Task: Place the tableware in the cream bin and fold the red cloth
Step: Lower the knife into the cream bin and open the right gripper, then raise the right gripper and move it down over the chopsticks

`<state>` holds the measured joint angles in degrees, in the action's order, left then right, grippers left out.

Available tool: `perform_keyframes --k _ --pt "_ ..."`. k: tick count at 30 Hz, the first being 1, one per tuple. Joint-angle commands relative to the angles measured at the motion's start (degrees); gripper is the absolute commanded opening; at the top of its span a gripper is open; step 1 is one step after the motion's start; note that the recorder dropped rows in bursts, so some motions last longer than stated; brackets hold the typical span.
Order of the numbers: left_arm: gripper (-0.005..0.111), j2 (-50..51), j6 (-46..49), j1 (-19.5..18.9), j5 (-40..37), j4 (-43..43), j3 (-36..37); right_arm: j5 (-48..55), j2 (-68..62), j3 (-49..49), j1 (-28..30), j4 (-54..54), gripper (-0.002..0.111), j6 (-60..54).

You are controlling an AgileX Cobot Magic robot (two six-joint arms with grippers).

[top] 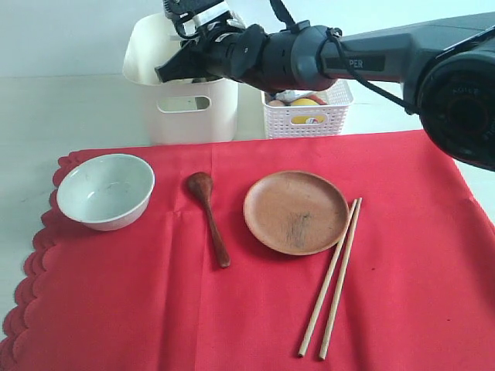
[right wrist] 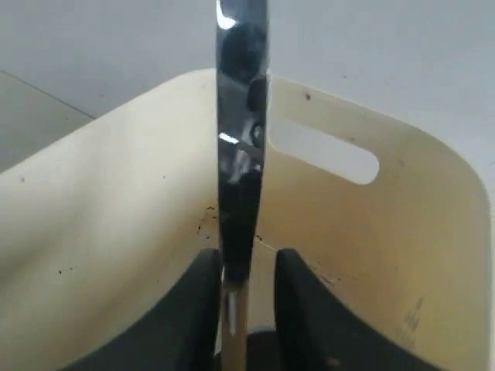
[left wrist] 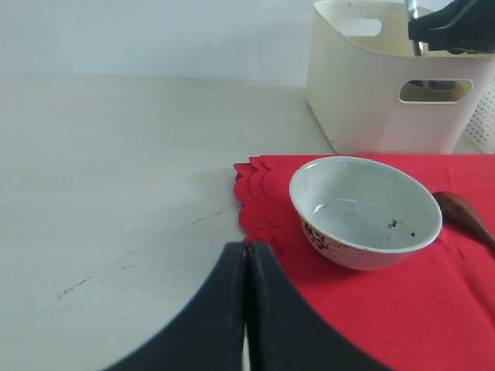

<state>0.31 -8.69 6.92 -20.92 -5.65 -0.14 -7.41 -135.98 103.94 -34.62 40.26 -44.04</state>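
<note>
Over the far cream bin (top: 193,124), the right jaws stand narrow about the upright silver table knife (right wrist: 241,154), placed to drop it inside, grip impossible to tell; left jaws wait shut near the bowl (top: 104,189).

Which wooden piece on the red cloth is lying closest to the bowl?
The dark wooden spoon. It lies right beside the bowl, while the round brown plate and the chopsticks lie farther off, beyond the spoon.

Pale table (top: 69,108), red cloth (top: 155,309) spread on it, cream bin (top: 174,127) and white lattice basket (top: 286,122) at the cloth's far edge
</note>
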Motion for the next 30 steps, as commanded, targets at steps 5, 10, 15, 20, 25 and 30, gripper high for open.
perform_keyframes --k 5,10,15,20,25,30 --pt "0.000 -0.3 -0.3 -0.1 0.5 0.3 0.1 0.8 0.6 0.4 0.0 -0.1 0.044 0.0" --pt "0.000 -0.3 -0.3 -0.1 0.5 0.3 0.1 3.1 2.6 0.4 0.0 -0.1 0.044 0.0" --pt "0.000 -0.3 -0.3 -0.1 0.5 0.3 0.1 6.2 5.3 0.4 0.0 -0.1 0.044 0.0" --pt "0.000 -0.3 -0.2 -0.1 0.5 0.3 0.1 11.5 8.6 0.4 0.0 -0.1 0.043 0.6" --pt "0.000 -0.3 -0.3 -0.1 0.5 0.3 0.1 18.7 12.3 0.4 0.0 -0.1 0.043 0.6" --pt "0.000 -0.3 -0.3 -0.1 0.5 0.3 0.1 26.9 16.6 0.4 0.0 -0.3 0.043 0.6"
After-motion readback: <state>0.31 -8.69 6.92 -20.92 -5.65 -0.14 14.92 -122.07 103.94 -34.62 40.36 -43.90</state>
